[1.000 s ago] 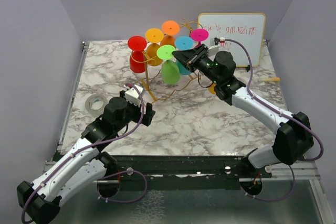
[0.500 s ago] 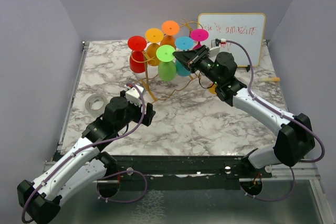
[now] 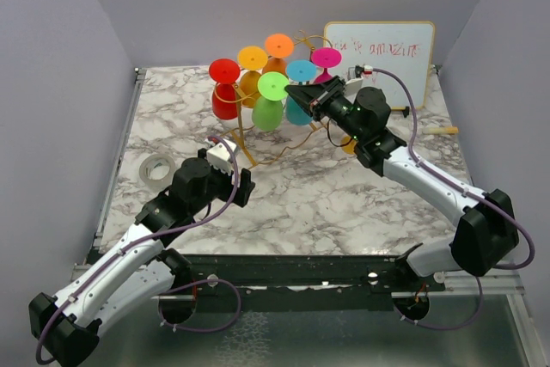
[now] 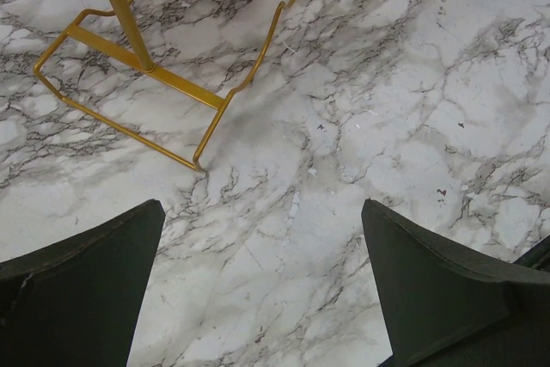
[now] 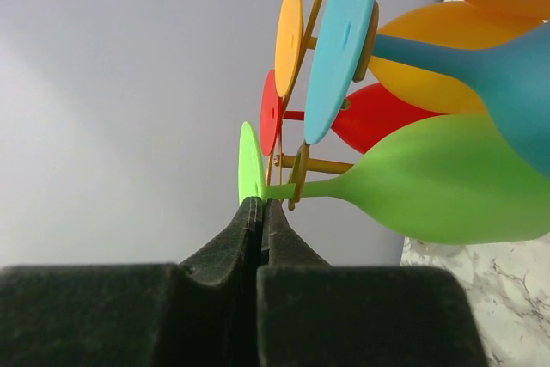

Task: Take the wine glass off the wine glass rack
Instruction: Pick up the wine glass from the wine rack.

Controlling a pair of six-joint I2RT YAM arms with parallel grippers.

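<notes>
The gold wire wine glass rack point(image 3: 243, 145) stands at the back middle of the table and holds several coloured glasses hanging upside down. My right gripper point(image 3: 296, 91) is shut on the edge of the green wine glass's point(image 3: 269, 114) flat foot. In the right wrist view the fingertips point(image 5: 260, 205) pinch the green foot disc point(image 5: 249, 165). The stem still passes through the rack's rail point(image 5: 298, 180), and the green bowl point(image 5: 447, 180) hangs down below. My left gripper point(image 3: 243, 184) is open and empty over the marble; in its own view it point(image 4: 262, 212) hangs near the rack's base point(image 4: 129, 75).
Red point(image 3: 224, 71), orange point(image 3: 252, 58), cyan point(image 3: 302, 70) and magenta point(image 3: 326, 58) glasses hang on the rack. A whiteboard point(image 3: 382, 53) leans at the back right, with a marker point(image 3: 438, 130) before it. A tape roll point(image 3: 155, 169) lies at the left.
My right gripper has shifted slightly with the green glass's foot in it. The green bowl has swung a little to the left. The left arm has barely moved.
</notes>
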